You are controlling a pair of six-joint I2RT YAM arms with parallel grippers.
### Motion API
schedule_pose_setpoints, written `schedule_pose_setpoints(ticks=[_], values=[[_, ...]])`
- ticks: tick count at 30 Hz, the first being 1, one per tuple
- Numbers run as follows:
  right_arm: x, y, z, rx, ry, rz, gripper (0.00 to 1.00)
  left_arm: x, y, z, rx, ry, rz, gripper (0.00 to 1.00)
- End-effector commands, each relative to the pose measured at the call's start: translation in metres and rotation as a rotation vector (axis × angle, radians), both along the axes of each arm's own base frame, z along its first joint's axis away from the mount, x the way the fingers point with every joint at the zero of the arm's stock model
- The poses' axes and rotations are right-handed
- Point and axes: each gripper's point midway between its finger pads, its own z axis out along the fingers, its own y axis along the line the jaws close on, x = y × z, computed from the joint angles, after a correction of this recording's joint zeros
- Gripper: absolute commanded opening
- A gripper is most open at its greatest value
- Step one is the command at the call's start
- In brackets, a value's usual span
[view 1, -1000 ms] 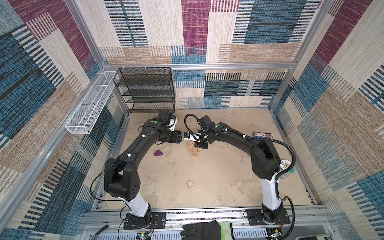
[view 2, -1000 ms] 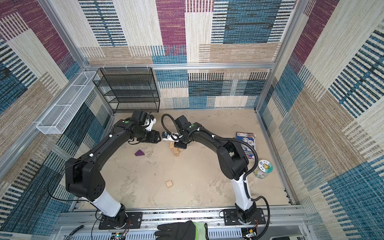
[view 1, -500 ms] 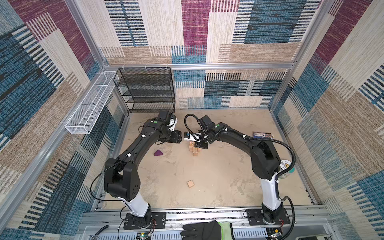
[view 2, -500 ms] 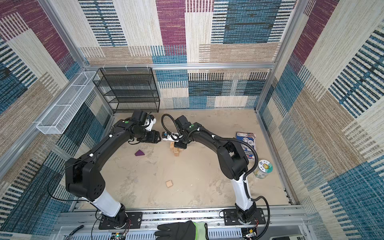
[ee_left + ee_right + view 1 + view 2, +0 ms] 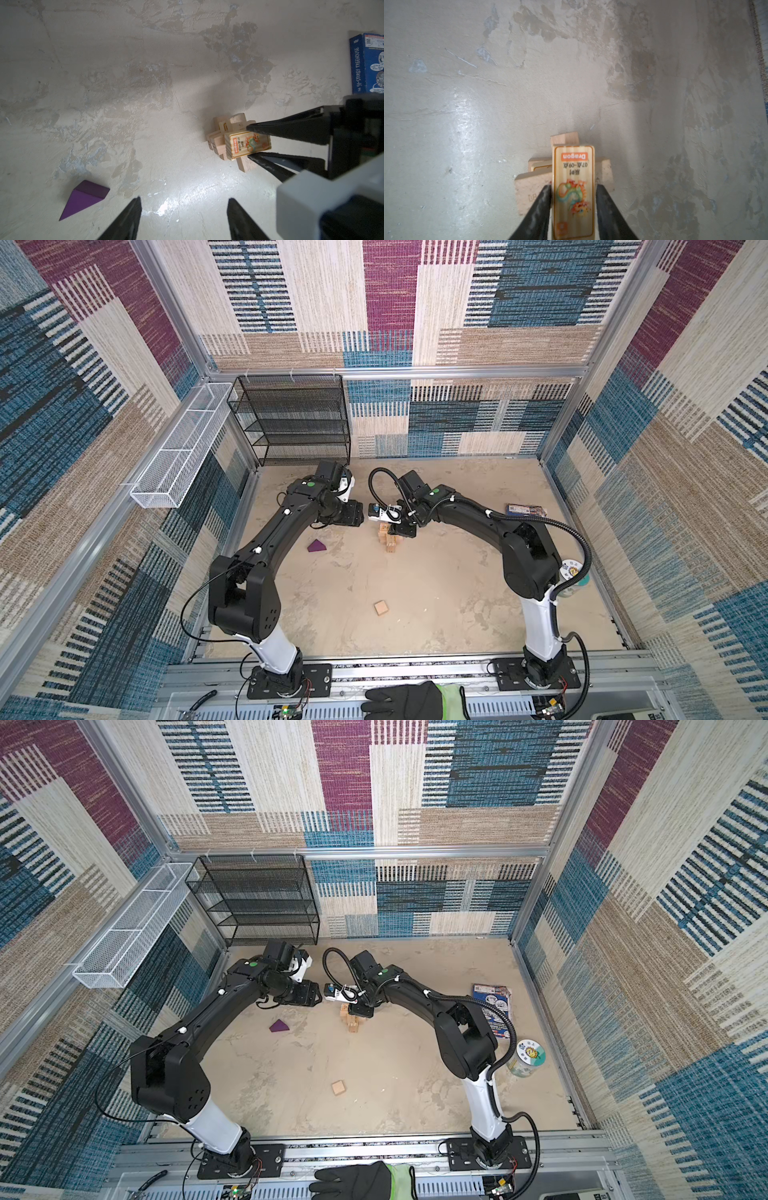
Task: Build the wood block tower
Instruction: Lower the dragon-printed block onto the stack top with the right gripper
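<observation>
As right fingers (image 5: 542,207) flank it, block (image 5: 573,182) stacked

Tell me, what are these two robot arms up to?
The right arm is at a small crosswise stack of wooden blocks, its jaws either side of the printed dragon block lying on top; whether they grip it is unclear. The left arm hovers beside it, jaws open and empty. A purple wedge and a wooden cube lie loose on the table, not yet used.
</observation>
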Motion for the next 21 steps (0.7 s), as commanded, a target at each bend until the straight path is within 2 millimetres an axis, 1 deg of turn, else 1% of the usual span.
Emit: schedule_pose_setpoints(ticks=[1, 14, 21], values=[[0.0032, 0.0016, 0.0084, 0.014, -0.021, -0.01, 0.4, 0.0003, 0.0016, 0.0006, 0.011, -0.009, -0.01, 0.7], [0.0037, 0.0002, 0.0075, 0.005, -0.022, -0.014, 0.4, 0.0005, 0.002, 0.0006, 0.013, -0.01, -0.009, 0.7], [0.0035, 0.0003, 0.0102, 0.009, -0.024, -0.015, 0.4, 0.0004, 0.0021, 0.0009, 0.014, -0.01, -0.009, 0.7]])
